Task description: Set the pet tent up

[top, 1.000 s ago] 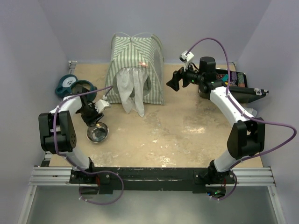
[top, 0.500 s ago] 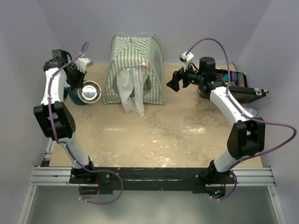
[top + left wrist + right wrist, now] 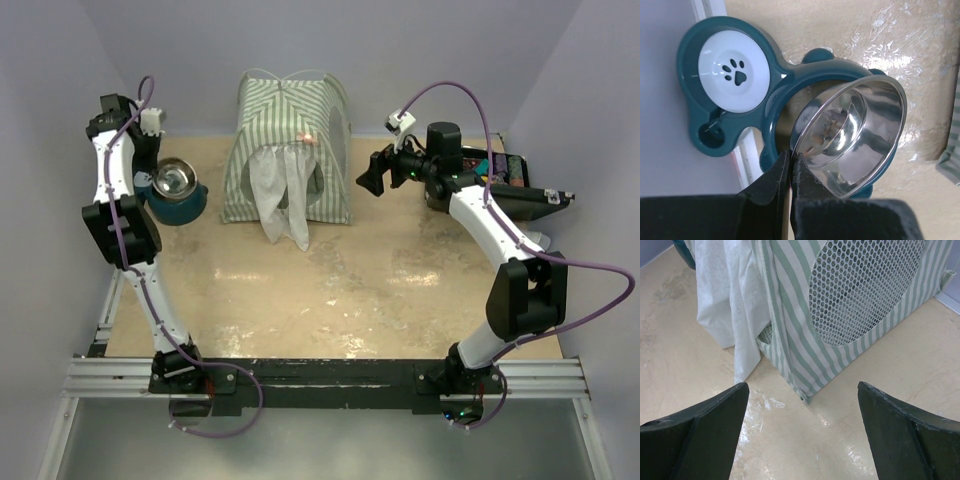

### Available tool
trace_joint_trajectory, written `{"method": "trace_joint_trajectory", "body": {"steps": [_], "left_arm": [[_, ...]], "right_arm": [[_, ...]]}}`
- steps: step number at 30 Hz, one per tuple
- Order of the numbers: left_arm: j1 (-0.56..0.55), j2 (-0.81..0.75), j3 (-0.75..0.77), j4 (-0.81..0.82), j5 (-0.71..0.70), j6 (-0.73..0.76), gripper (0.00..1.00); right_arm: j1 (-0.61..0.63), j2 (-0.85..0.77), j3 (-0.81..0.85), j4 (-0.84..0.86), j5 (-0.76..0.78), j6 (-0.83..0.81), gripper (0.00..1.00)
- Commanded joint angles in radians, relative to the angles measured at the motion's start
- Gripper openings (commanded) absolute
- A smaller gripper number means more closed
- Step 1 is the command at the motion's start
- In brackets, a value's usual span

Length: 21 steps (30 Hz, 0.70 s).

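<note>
The pet tent stands upright at the back middle, pale green-and-white striped, with white cloth flaps hanging over its front opening. In the right wrist view its mesh window and flap fill the top. My right gripper is open and empty, hovering just right of the tent, with bare floor between its fingers. My left gripper is shut on the rim of a steel bowl, holding it tilted over the ring of a teal pet feeder.
The teal feeder sits at the back left corner by the wall and has a white paw-print lid. A dark tray of items and a black object lie at the back right. Purple walls close in three sides.
My left arm has carried the steel bowl from the front left floor up and back to the teal feeder. The right arm and the tent have not moved.
</note>
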Motion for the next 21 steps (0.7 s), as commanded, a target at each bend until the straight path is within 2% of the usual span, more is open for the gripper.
{"method": "trace_joint_trajectory", "body": {"steps": [1, 5, 6, 7, 8, 9, 11, 15, 21], "left_arm": [[0.014, 0.025, -0.011, -0.001, 0.019, -0.142, 0.0], [0.019, 0.034, -0.054, 0.002, -0.024, -0.146, 0.02], [0.02, 0.035, -0.055, -0.001, -0.036, -0.145, 0.1], [0.023, 0.034, -0.055, 0.001, -0.048, -0.14, 0.23], [0.028, 0.029, -0.054, 0.002, -0.059, -0.134, 0.4], [0.033, 0.023, -0.054, 0.004, -0.065, -0.131, 0.51], [0.037, 0.005, -0.046, 0.011, -0.078, -0.117, 0.61], [0.026, -0.058, -0.06, 0.056, -0.039, -0.076, 0.63], [-0.078, -0.12, -0.161, 0.099, -0.018, 0.002, 0.56]], "right_arm": [[-0.001, -0.017, 0.015, 0.019, -0.007, -0.002, 0.94], [-0.001, -0.002, 0.037, 0.001, -0.007, -0.019, 0.94], [-0.001, 0.0, 0.04, -0.001, -0.009, -0.02, 0.94], [0.0, 0.003, 0.043, -0.004, -0.009, -0.022, 0.94], [-0.001, 0.004, 0.044, -0.007, -0.01, -0.022, 0.94], [-0.001, 0.004, 0.044, -0.008, -0.01, -0.023, 0.94], [-0.001, 0.003, 0.043, -0.011, -0.013, -0.024, 0.94], [-0.001, 0.004, 0.032, -0.004, -0.026, -0.019, 0.94], [-0.001, 0.012, 0.032, 0.006, -0.032, -0.005, 0.94]]}}
